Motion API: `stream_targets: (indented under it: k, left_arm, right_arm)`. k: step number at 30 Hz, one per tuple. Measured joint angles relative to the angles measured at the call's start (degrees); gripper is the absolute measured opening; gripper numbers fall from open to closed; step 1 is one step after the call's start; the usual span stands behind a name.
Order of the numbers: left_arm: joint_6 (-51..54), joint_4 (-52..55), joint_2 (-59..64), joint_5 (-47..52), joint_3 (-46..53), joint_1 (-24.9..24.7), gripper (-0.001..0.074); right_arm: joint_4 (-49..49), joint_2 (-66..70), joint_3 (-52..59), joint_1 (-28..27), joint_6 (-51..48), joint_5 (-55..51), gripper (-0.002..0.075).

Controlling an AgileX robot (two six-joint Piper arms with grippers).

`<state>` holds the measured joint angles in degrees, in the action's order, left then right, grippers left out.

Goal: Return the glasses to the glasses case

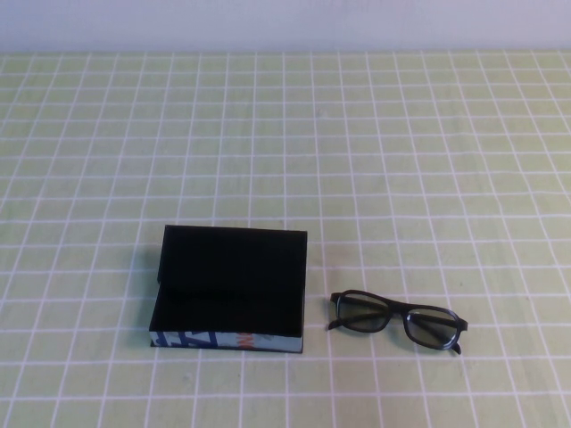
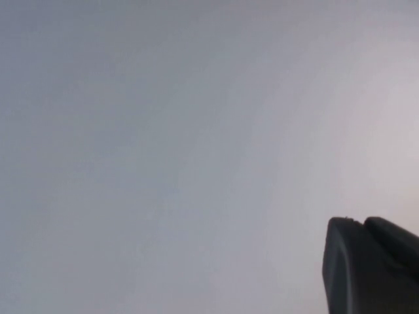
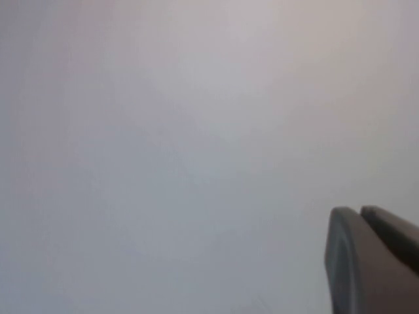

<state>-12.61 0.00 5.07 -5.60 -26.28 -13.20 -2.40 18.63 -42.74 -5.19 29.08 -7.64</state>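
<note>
Glasses beside glasses case, pincers unseen

A green white-gridded tablecloth meets what seems a pale wall.

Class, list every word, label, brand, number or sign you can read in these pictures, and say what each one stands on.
No text can be read.
Glasses case front: blue, white and red-orange marks, too small to tell whether they are letters.
Glasses: no marking shows.
Left tool and right tool: each shows only in its own wrist view, against a blank background, no marking.
</note>
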Motion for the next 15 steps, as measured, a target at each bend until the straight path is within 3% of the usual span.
stream_targets:
  k: [7,15]
  left_arm:
    - [0.0,1.1,14.0,22.0,-5.4,0.0,-0.0003]
    - [0.4,-1.0,23.4,26.9,-5.4,0.0,-0.0003]
  right_arm:
    - [0.4,16.2,-1.5,0.6,0.1,-14.2,-0.0018]
    - [0.1,22.6,-1.5,2.5,-4.1,-21.7,-0.0018]
